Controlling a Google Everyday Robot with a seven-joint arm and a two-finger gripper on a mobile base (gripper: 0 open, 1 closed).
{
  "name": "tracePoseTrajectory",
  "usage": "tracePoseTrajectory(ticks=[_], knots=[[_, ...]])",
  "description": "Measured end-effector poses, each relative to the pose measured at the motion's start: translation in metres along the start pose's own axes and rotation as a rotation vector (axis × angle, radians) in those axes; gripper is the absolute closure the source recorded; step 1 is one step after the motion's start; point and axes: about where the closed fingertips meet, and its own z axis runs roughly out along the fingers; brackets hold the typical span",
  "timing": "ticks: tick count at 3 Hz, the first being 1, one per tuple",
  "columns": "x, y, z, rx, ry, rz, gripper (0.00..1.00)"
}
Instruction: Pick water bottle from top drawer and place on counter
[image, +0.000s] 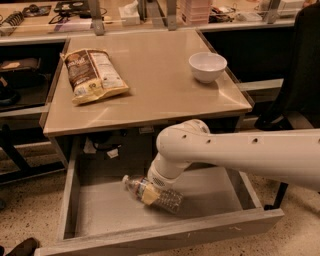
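Bottle (169, 200) lies flat in open drawer (160, 234); hand (149, 194) sits across its middle, placed for lifting to desk (160, 90); grip cannot be told.

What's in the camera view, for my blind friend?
A white robot arm reaches into the open top drawer, its tool at a water bottle lying on its side. On the counter above sit a snack bag and a bowl.

You see the bag (95, 75) by the tabletop's (160, 95) left edge and the bowl (207, 66) near its right edge. Below its front edge, the water bottle (170, 201) lies in the top drawer (100, 212), with the pincer (149, 195) at it.
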Motion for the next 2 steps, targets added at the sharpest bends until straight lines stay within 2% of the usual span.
tracePoseTrajectory(ticks=[1, 2], knots=[[-0.003, 0.005, -0.006, -0.006, 0.013, -0.012, 1.00], [-0.007, 0.011, -0.032, 0.014, 0.021, -0.006, 1.00]])
